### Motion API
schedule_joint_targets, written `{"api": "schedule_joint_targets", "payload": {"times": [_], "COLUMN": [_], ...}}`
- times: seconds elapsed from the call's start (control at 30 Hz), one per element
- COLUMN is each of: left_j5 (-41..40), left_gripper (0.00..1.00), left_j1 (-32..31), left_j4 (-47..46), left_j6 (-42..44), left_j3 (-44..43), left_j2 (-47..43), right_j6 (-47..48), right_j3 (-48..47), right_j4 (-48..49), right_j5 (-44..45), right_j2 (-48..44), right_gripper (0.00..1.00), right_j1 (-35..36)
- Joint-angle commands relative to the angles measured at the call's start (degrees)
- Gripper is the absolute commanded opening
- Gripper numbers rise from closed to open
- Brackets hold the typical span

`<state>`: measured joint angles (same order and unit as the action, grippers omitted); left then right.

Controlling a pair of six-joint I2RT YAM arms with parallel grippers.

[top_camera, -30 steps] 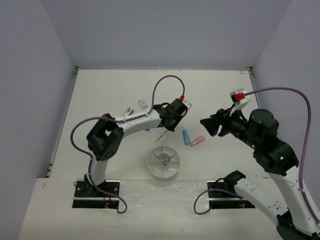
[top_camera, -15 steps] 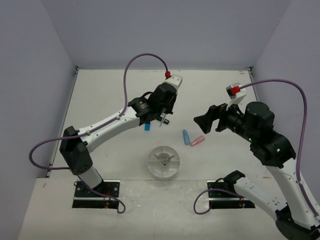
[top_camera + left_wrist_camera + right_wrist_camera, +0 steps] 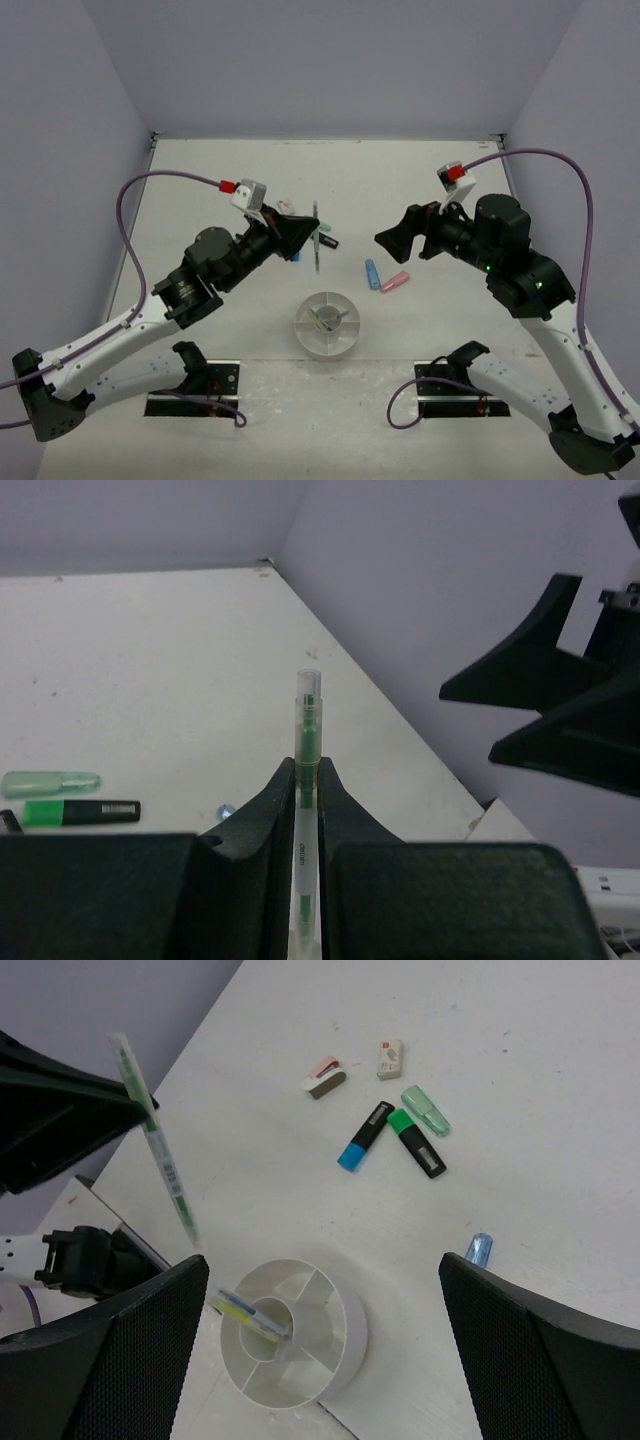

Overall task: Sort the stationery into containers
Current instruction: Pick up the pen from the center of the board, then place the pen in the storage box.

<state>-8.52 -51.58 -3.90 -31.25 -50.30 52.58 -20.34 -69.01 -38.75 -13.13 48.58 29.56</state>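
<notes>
My left gripper (image 3: 303,233) is shut on a thin clear-and-green pen (image 3: 315,236) and holds it in the air behind the dish; the pen sticks out past the fingertips (image 3: 308,720). The round white dish (image 3: 301,326) has a yellow pen (image 3: 246,1316) lying across its centre cup. My right gripper (image 3: 392,241) is open and empty, high above the dish (image 3: 352,1332). On the table lie a blue highlighter (image 3: 372,272), a pink one (image 3: 395,282), a blue-and-black one (image 3: 364,1135), a green-and-black one (image 3: 417,1143), a pale green one, an eraser and a small pink-and-black stapler.
Grey walls close in the table on the left, back and right. The two grippers face each other above the table's middle, the right one's black fingers (image 3: 540,680) showing in the left wrist view. The arm bases sit at the near edge.
The left arm has lifted off the table and swung back and left with the green pen in its jaws. The right gripper has drifted a little left and up.
</notes>
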Motion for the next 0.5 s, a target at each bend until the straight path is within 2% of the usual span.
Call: {"api": "schedule_joint_targets", "payload": {"times": [0.0,0.13,0.33,0.47], "left_j5": [3.80,2.05,-6.17,-7.67], "left_gripper": [0.00,0.00,0.00,0.00], "left_j1": [-0.94,-3.24,-10.03,-12.49], "left_j4": [-14.68,-20.09,-27.46,-29.65], "left_j6": [-5.16,-7.51,-3.30,-1.96], "left_j3": [11.78,16.98,22.63,25.60], "left_j2": [-4.43,-4.42,-5.28,-5.45], "right_j6": [-0.66,-0.84,-2.11,-2.86], "right_j3": [-0.17,-0.10,1.58,2.88], "right_j4": [2.45,2.45,2.34,2.28], "right_j5": [-2.62,-3.46,-3.86,-3.92], "right_j2": [0.86,1.25,-0.12,-1.65], "right_gripper": [0.98,0.98,0.98,0.98], "right_j1": [-0.21,-0.21,-0.15,-0.21]}}
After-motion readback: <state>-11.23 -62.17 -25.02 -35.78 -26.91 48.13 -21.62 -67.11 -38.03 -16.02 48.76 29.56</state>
